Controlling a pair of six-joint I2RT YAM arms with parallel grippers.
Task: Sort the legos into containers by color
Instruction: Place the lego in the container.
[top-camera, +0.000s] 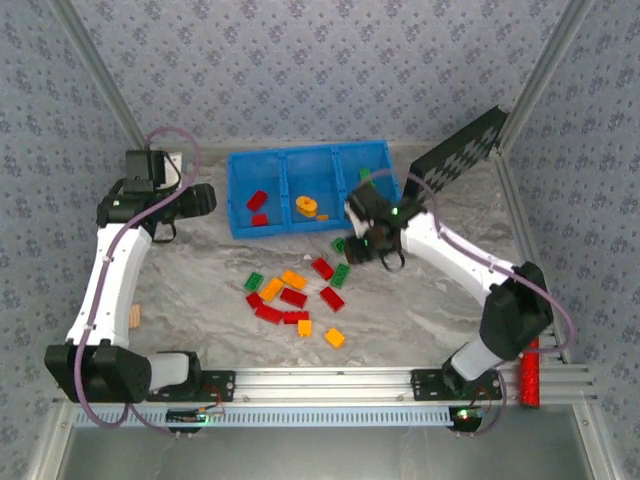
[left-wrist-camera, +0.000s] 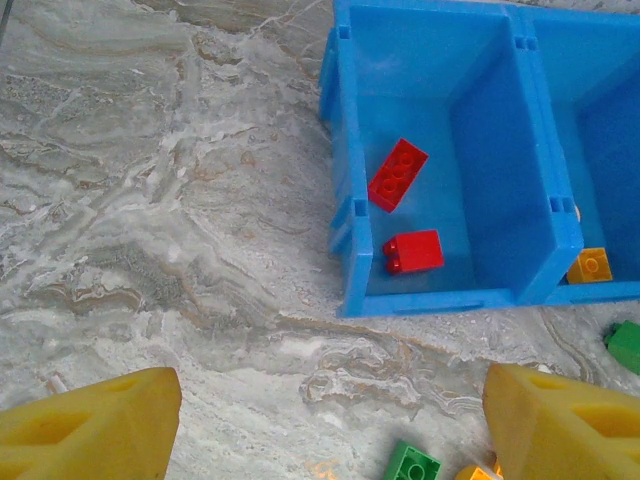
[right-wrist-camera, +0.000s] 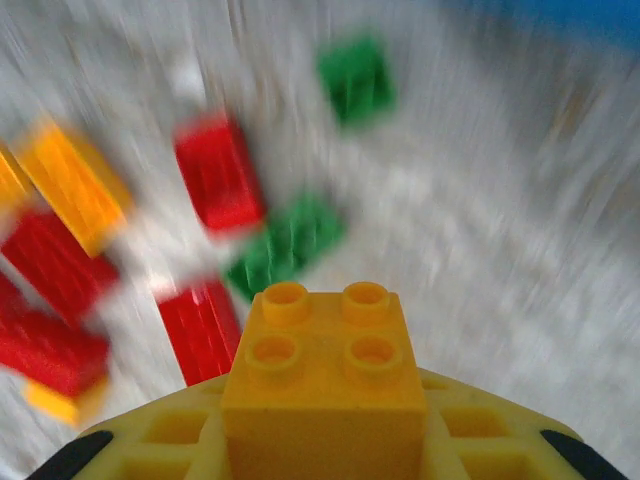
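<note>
Right claw (top-camera: 372, 238) was pinching an orange-yellow brick (right-wrist-camera: 322, 385), studs up, over the counter (top-camera: 200, 290). Past it sat the blurry loose legos (right-wrist-camera: 215, 175): reds, a couple of greens (right-wrist-camera: 287, 243), orange ones off to its left. Left claw (left-wrist-camera: 325, 425) hung spread wide, nothing between its fingers (left-wrist-camera: 90, 425). Just ahead to its right was the blue tray (left-wrist-camera: 345, 230), with two red bricks (left-wrist-camera: 397, 174) in the nearest compartment and an orange one (left-wrist-camera: 590, 265) next door. A green brick (left-wrist-camera: 412, 464) lay on the counter, well below that claw.
</note>
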